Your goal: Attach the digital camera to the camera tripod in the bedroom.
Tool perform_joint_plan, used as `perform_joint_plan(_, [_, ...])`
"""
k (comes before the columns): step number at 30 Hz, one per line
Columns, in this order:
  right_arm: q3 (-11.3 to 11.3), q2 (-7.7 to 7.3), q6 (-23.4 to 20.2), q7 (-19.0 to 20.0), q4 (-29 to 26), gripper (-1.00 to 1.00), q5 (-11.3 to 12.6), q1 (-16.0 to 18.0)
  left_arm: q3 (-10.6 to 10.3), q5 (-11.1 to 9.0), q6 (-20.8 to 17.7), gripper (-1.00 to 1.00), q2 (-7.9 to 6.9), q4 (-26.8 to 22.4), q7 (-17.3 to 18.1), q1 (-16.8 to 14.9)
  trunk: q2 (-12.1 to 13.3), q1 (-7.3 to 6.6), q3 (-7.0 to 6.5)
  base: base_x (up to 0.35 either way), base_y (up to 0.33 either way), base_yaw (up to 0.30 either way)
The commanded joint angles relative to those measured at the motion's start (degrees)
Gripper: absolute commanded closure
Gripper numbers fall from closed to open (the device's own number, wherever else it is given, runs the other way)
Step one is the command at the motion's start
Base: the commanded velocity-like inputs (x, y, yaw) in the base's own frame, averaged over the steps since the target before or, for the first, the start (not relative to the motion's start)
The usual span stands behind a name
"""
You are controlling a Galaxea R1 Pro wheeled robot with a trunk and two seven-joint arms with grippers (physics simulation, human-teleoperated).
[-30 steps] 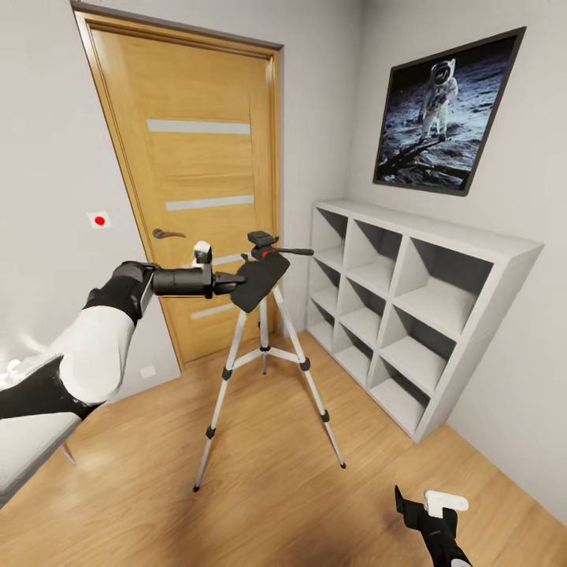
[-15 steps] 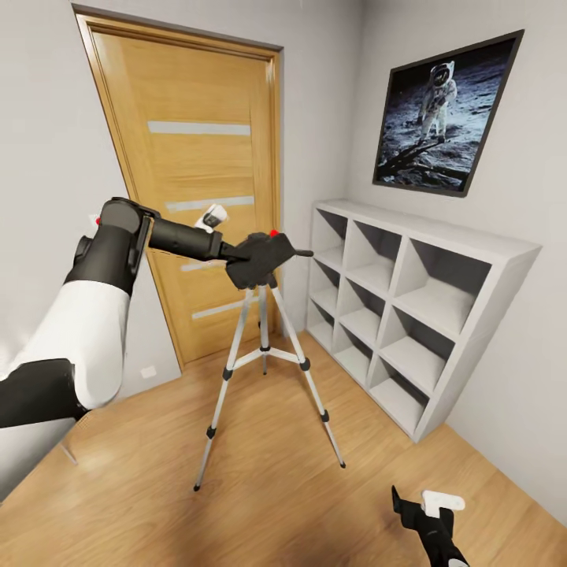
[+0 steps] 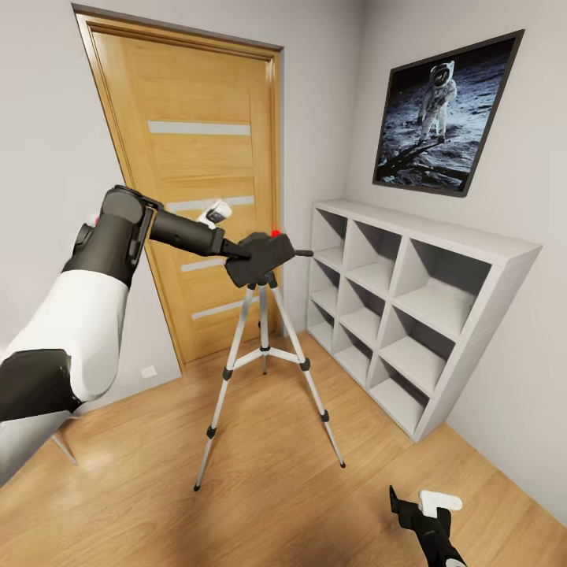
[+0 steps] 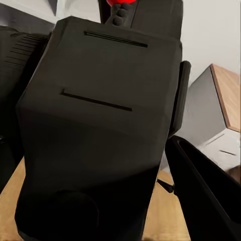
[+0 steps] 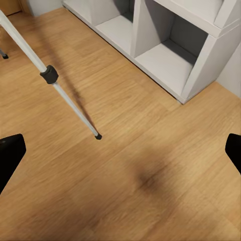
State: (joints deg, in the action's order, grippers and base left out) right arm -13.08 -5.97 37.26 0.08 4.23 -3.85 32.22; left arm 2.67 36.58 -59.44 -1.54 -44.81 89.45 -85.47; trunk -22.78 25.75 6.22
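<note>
The camera (image 3: 257, 257) is pinched in the left gripper (image 3: 240, 256). It sits right on top of the tripod (image 3: 264, 346), at its black head. From the head view I cannot tell if it rests on the head or hangs just above it. The red button (image 3: 275, 233) is on the top of the camera.

I think the job is nearly done. The camera is up at the right place. What is left is to set it down snug on the head and let go.

The right gripper (image 3: 417, 512) is low, near the floor (image 3: 268, 504), well apart from the tripod. Its fingers are spread wide and it holds nothing.

In the left wrist view the camera (image 4: 100, 135) is very close and big. You can see two thin slots on its black side, and one dark finger (image 4: 206, 186) beside it. The head view is too far away to show those.

In the right wrist view you can see one tripod leg (image 5: 50, 75) and its little black foot on the wood floor (image 5: 140, 165), with the white shelf (image 5: 165, 45) near it.

The head view shows the whole room: the door (image 3: 197, 181), the shelf (image 3: 409, 307) and the astronaut picture (image 3: 445, 110).
</note>
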Motion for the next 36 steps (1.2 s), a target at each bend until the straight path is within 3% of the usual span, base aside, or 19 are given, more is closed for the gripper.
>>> perform_joint_plan(1, [-0.5, -0.03, 0.4, 0.0, 0.2, -1.00, -0.4, 0.1, -1.1, 0.6, -0.6, 1.00, -0.03, 0.0, 0.5, 0.0, -0.1, 0.04, 0.13, 0.000, 0.000, 0.000])
perform_joint_plan(3, [-0.5, -0.02, 0.3, 0.0, 0.2, -1.00, -0.4, 0.1, -7.4, 0.5, -0.6, 1.00, -0.81, 0.2, 0.5, 0.2, -0.1, 0.04, 0.13, 0.000, 0.000, 0.000])
perform_joint_plan(4, [-0.5, -0.01, 0.3, 0.0, 0.2, -1.00, -0.4, 0.1, -9.3, 0.4, -0.6, 1.00, -1.14, 0.2, 0.5, 0.2, -0.1, 0.04, 0.13, 0.000, 0.000, 0.000])
perform_joint_plan(9, [-0.5, 0.47, 0.3, 0.0, 0.2, -1.00, -0.4, 0.1, -12.7, 0.4, -0.6, 1.00, -1.56, 0.2, 0.5, 0.3, -0.1, 0.04, 0.13, 0.000, 0.000, 0.000])
perform_joint_plan(15, [-0.5, 0.93, 0.3, 0.0, 0.2, -1.00, -0.4, 0.0, -13.9, 0.2, -0.6, 1.00, -1.70, 0.2, 0.5, 0.3, -0.1, 0.04, 0.13, 0.000, 0.000, 0.000])
perform_joint_plan(26, [-0.5, 1.04, 0.3, 0.0, 0.3, -1.00, -0.4, -0.3, -13.3, -0.2, -0.6, 1.00, -2.63, -0.5, 0.5, 0.3, -0.1, 0.04, 0.13, 0.000, 0.000, 0.000])
perform_joint_plan(33, [-0.4, 1.28, 0.2, 0.0, 0.3, -1.00, -0.4, -1.0, -13.1, -0.3, -0.6, 1.00, -2.67, -8.2, 0.5, 0.2, -0.1, 0.04, 0.13, 0.000, 0.000, 0.000])
perform_joint_plan(34, [-0.4, 2.04, 0.1, 0.0, 0.3, -1.00, -0.5, -2.0, -13.0, -0.3, -0.6, 1.00, -2.63, -11.6, 0.5, -0.1, -0.1, 0.04, 0.13, 0.000, 0.000, 0.000])
perform_joint_plan(36, [-0.4, 2.40, 0.1, 0.0, 0.3, -1.00, -0.5, -2.5, -13.0, -0.3, -0.6, 1.00, -2.61, -12.2, 0.5, -0.2, -0.1, 0.04, 0.13, 0.000, 0.000, 0.000])
